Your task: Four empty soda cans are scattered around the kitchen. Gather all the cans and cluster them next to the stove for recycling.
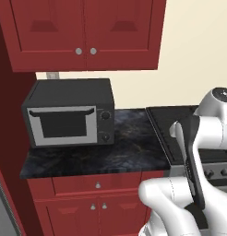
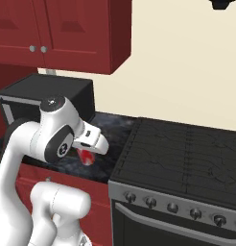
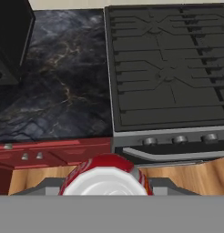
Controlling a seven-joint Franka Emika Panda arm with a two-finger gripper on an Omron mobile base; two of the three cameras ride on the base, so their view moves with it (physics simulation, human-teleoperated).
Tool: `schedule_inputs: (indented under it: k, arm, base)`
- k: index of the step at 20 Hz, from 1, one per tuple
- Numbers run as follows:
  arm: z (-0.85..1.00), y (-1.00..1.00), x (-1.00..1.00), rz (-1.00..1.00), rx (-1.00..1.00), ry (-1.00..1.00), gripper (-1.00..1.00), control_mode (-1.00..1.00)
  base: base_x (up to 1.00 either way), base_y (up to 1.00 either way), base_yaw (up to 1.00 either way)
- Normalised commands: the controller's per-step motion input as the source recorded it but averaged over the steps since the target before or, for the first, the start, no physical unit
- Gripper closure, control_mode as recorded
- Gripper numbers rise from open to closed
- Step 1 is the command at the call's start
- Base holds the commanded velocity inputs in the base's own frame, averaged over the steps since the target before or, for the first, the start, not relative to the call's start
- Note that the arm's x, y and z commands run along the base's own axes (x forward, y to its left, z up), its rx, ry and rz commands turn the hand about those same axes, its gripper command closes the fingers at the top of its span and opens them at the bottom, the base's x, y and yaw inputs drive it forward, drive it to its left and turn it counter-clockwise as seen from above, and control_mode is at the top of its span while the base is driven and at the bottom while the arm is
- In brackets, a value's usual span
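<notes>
A red soda can (image 3: 104,178) with a silver top sits right at the bottom of the hand view, and my gripper (image 3: 104,190) is shut on it. From the right base view the same soda can (image 2: 86,156) hangs under my gripper (image 2: 88,152), held in the air over the front of the black countertop (image 2: 112,126), just left of the stove (image 2: 182,149). The stove (image 3: 168,68), with its black grated cooktop and its row of knobs, lies ahead and to the right of the can. It is also at the right of the left base view, as the stove (image 1: 168,124).
A black microwave (image 1: 69,117) stands on the marbled countertop (image 1: 129,147) to the left, with bare counter (image 3: 63,91) between it and the stove. Dark red upper cabinets (image 1: 85,32) hang above. Red drawer fronts (image 3: 50,154) and wooden floor (image 3: 36,179) lie below the hand.
</notes>
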Motion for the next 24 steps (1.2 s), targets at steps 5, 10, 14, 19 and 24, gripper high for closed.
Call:
schedule_inputs:
  k: [5, 10, 14, 19, 24]
  arm:
    - [0.0, 0.14, 0.3, 0.0, -0.01, 0.06, 1.0, -1.0]
    - [0.0, 0.05, 0.51, 0.0, 0.0, 0.02, 1.0, -1.0]
    - [0.0, 0.0, 0.57, 0.0, 0.0, 0.0, 1.0, -1.0]
    - [0.0, 0.0, 0.5, 0.02, 0.0, -0.04, 1.0, -1.0]
    - [0.0, 0.0, 0.39, 0.1, 0.0, -0.02, 1.0, -1.0]
  base:
    - [0.04, 0.04, 0.0]
    - [0.0, 0.0, 0.0]
    - [0.0, 0.0, 0.0]
    - [0.0, 0.0, 0.0]
    - [0.0, 0.0, 0.0]
